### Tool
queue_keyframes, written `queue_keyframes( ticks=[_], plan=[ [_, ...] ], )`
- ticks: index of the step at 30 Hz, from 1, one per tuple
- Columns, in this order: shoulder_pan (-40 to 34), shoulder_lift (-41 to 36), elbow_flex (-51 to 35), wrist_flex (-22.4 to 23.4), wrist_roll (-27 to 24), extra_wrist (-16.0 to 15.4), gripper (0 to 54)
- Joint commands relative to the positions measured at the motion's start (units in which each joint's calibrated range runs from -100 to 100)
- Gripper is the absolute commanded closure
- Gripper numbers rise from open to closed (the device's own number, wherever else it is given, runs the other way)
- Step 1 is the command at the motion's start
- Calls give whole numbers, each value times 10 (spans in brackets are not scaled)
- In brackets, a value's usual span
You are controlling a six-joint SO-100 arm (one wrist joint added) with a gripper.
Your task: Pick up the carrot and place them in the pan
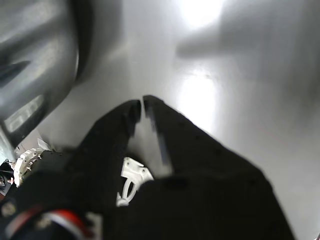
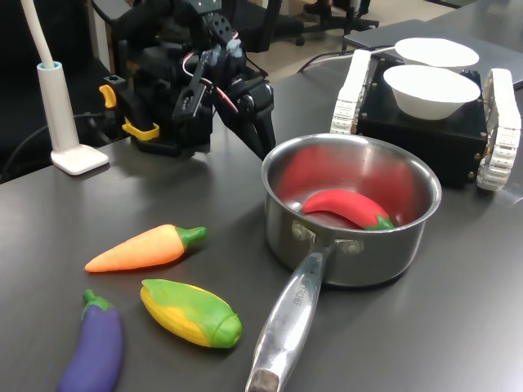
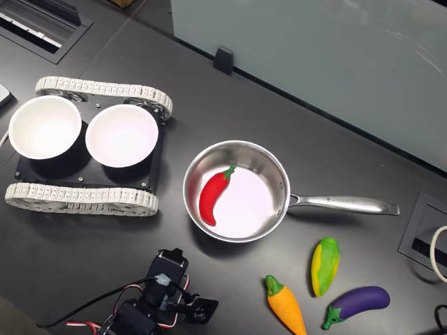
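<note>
The carrot (image 2: pixel 145 248) lay flat on the dark table (image 2: pixel 458 327), untouched, well to the left of the pan (image 2: pixel 351 212) in the first exterior view, its green stem end turned toward the pan and its point aimed away to the left. Just in front of it, nearer that camera, sat the corn cob (image 2: pixel 191 312), and left of that the purple eggplant (image 2: pixel 92 351). In the second exterior view the same three toys lined up along the lower right, carrot (image 3: pixel 286 307) leftmost, corn cob (image 3: pixel 324 266) in the middle, eggplant (image 3: pixel 357 304) farthest right, all below the pan's long handle (image 3: pixel 342 204). The pan (image 3: pixel 283 183) itself held only a red chili pepper (image 3: pixel 214 195), lying on its floor. The gripper (image 2: pixel 261 139) hung behind the pan's far left rim in the first exterior view, well apart from the carrot, holding nothing. The wrist view showed the gripper (image 1: pixel 142 107) over bare table, its two black fingertips (image 1: pixel 131 111) drawn almost together with only a thin sliver of light between them, and the pan's curved steel wall (image 1: pixel 35 65) close beside it. Two white bowls (image 3: pixel 84 132) sat on a tracked black base (image 3: pixel 84 178) at the second exterior view's left.
</note>
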Motion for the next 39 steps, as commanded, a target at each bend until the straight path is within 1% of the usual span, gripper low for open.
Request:
queue_keyframes(
  ticks=[1,2,4,6,8,12,15,17,23,27,30,34,39],
  plan=[
    [43,45,-81,10,8,-17,534],
    [61,58,-93,13,15,-27,534],
    [77,83,-110,13,16,-30,534],
    [99,115,-132,19,25,-46,534],
    [109,141,-157,22,24,-47,534],
    [141,170,-208,36,24,-48,534],
    [161,177,-251,56,24,-48,534],
    [184,201,-284,71,28,-54,534],
    [233,280,-357,75,32,-59,534],
    [263,299,-394,82,32,-60,534],
    [298,301,-418,95,37,-72,534],
    [333,310,-448,97,35,-72,534],
    [359,341,-479,97,32,-80,534]
  ],
)
